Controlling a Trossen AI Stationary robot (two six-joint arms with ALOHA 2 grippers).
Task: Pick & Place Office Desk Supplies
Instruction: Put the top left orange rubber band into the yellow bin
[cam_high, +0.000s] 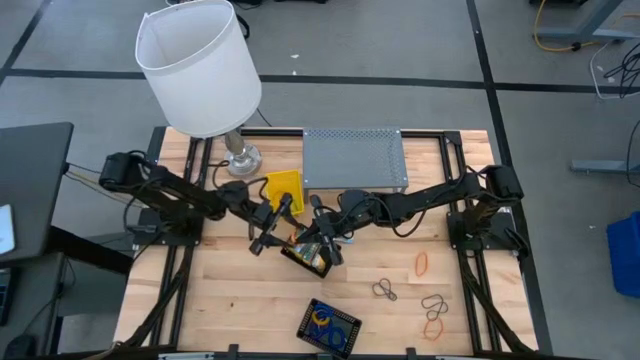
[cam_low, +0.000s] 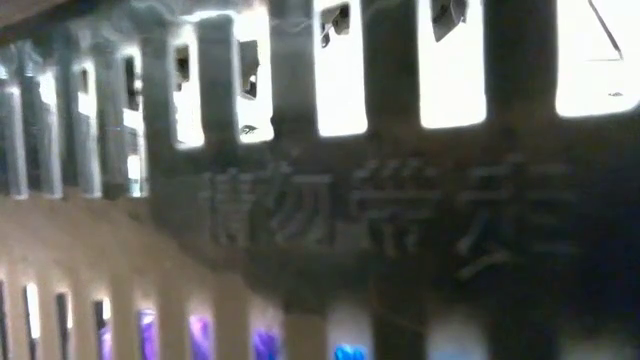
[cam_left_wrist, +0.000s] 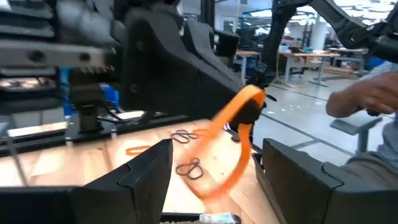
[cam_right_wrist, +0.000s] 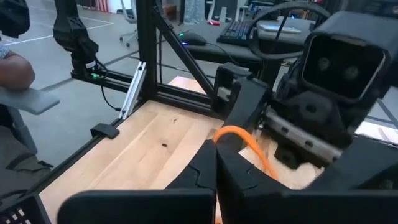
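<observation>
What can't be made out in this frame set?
- Low view: a mesh wall right at the lens blocks the table and both arms.
- High view: the black tray at centre is mostly covered by the two claws; its contents are unreadable.
- High view: the basket contents are too small to identify.
- Left wrist view: the orange band is motion-blurred.
- Right wrist view: the orange band's lower end is hidden behind the right claw.

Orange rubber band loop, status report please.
Right pincer shut on orange rubber band loop. Left pincer open beside it. Both above black mesh tray.
</observation>
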